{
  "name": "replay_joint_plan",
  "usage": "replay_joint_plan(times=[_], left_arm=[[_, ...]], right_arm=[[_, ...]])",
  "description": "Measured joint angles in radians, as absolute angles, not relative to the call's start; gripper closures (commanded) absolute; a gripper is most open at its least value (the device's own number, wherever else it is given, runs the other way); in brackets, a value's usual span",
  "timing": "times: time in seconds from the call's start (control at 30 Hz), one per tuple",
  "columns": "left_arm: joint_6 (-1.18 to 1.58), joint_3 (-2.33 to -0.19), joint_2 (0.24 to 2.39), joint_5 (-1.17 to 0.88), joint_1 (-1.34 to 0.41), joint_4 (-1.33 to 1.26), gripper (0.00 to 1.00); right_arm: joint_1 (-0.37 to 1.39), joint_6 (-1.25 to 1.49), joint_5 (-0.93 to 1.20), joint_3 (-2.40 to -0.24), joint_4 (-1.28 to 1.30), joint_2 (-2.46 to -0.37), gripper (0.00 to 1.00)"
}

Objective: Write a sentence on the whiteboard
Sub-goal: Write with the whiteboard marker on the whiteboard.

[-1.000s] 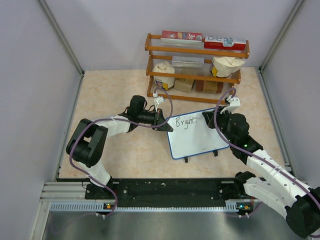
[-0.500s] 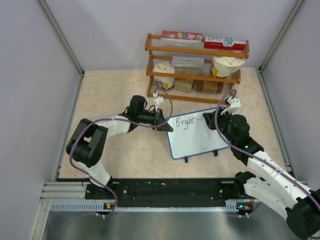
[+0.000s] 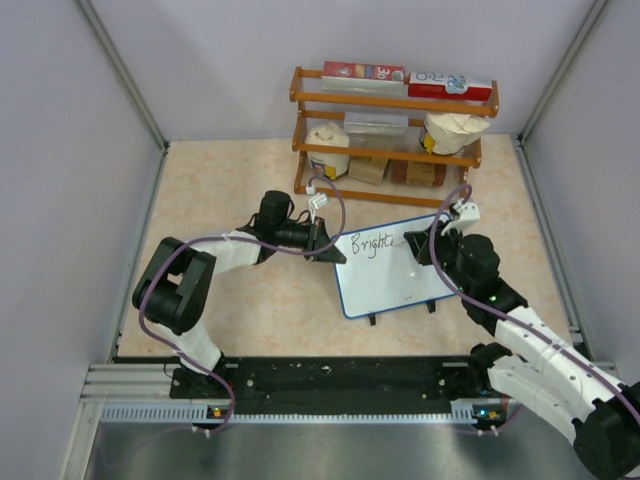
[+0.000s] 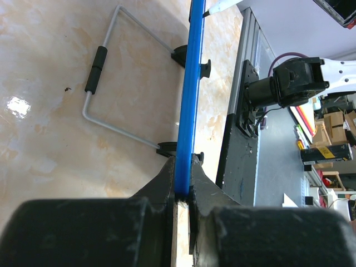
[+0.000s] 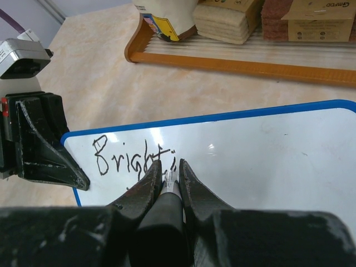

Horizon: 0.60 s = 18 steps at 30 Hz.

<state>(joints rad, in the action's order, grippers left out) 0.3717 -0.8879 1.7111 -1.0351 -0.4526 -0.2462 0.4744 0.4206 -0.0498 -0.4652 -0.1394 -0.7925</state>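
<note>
While the sentence (image 5: 130,156) reads only "Bright" plus a stroke or two, you are, I'd judge, early in its first line. Everything else is arranged around that lettering. It sits in the upper left corner of the whiteboard (image 3: 390,270), which stands on the table (image 3: 230,190) with the wooden rack (image 3: 395,130) just behind it.

The whiteboard rests on small black feet. A wire stand (image 4: 103,83) reaches out from those feet on the side away from the writing face, so the board is propped rather than lying flat. Propped like that it looks light and could skid or rock under a pen stroke.

That is probably why your left gripper (image 4: 182,178) is at the whiteboard's left edge. Its fingers are pressed together on the blue rim, one on each face, bracing the whiteboard against the push of writing.

Your right gripper (image 5: 169,169) comes in from the whiteboard's right side. Its fingers pinch a marker (image 5: 162,214) that runs down between them, and the pale tip is at the white face just right of the last stroke. From the wrist view I cannot tell whether the tip is actually touching. Held this way, the lettering to the left of the tip is not covered, so you can judge the spacing of the next letter. There is white space to the right of it for the rest of the line.
</note>
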Motion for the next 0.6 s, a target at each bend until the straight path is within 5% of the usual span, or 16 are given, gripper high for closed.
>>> replay_joint_plan(times=[0.6], left_arm=[[0.372, -0.889, 1.711, -1.032, -0.452, -0.24, 1.0]], right_arm=[[0.475, 0.428, -0.056, -0.479, -0.184, -0.834, 1.0]])
